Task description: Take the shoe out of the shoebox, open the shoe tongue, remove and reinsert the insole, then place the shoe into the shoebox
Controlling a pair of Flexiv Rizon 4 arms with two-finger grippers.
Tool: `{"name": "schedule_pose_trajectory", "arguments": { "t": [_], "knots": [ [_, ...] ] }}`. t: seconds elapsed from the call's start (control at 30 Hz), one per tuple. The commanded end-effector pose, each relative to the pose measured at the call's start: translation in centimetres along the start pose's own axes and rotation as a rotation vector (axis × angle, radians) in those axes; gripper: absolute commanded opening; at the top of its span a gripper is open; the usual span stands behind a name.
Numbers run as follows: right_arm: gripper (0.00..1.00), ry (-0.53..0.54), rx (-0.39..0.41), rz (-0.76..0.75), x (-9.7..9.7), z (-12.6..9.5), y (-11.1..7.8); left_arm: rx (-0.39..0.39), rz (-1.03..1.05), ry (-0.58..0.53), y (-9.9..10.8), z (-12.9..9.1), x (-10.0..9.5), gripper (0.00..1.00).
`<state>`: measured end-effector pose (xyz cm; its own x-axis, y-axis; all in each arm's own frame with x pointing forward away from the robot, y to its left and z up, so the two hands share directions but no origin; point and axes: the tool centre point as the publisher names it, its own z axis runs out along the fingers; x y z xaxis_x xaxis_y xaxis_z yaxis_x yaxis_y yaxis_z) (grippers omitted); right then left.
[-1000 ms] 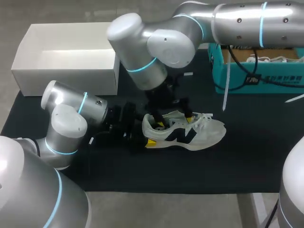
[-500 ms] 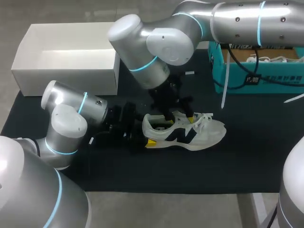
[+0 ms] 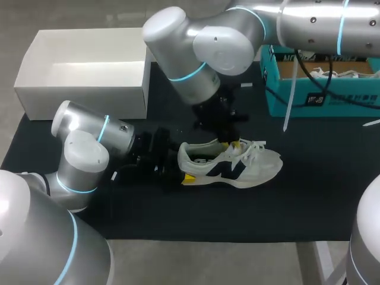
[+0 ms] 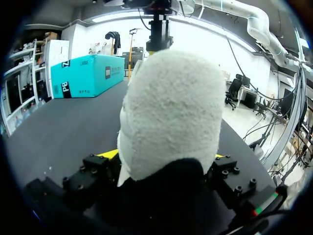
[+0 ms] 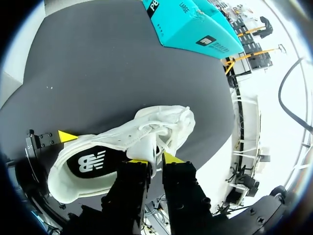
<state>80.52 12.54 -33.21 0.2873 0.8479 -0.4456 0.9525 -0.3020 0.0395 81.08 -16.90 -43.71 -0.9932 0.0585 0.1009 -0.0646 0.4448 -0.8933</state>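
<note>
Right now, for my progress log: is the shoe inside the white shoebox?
No, the shoe lies on the black table, outside the white shoebox.

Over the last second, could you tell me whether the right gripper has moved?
Yes. The right gripper has shifted along the shoe, from its heel opening toward the tongue, nearer the teal box; the shoe stayed put.

right gripper (image 5: 155,159) shifted — closing on tongue (image 5: 145,143)
</note>
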Motion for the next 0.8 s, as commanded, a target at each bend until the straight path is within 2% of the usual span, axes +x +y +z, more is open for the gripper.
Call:
{"name": "schedule_pose_trajectory", "arguments": {
  "t": [0.03, 0.2, 0.47, 0.63, 0.8],
  "knots": [
    [0.00, 0.035, -0.006, 0.029, -1.2, -0.3, -0.3, -0.004, 0.000, 0.000, 0.4, -0.1, -0.1, 0.00],
    [0.00, 0.030, -0.010, 0.071, -2.6, -0.5, -0.1, -0.004, 0.000, 0.000, 0.4, -0.1, -0.1, 0.00],
    [0.00, 0.040, 0.022, 0.157, -6.5, 0.3, 1.0, -0.004, 0.000, 0.000, 0.4, -0.1, -0.1, 0.00],
    [0.00, 0.050, 0.055, 0.201, -8.4, 1.6, 1.3, -0.004, 0.000, 0.000, 0.4, -0.1, -0.1, 0.00],
    [0.00, 0.042, 0.099, 0.231, -8.8, 3.9, 1.7, -0.004, 0.000, 0.000, 0.4, -0.1, -0.1, 0.00]
  ]
}}
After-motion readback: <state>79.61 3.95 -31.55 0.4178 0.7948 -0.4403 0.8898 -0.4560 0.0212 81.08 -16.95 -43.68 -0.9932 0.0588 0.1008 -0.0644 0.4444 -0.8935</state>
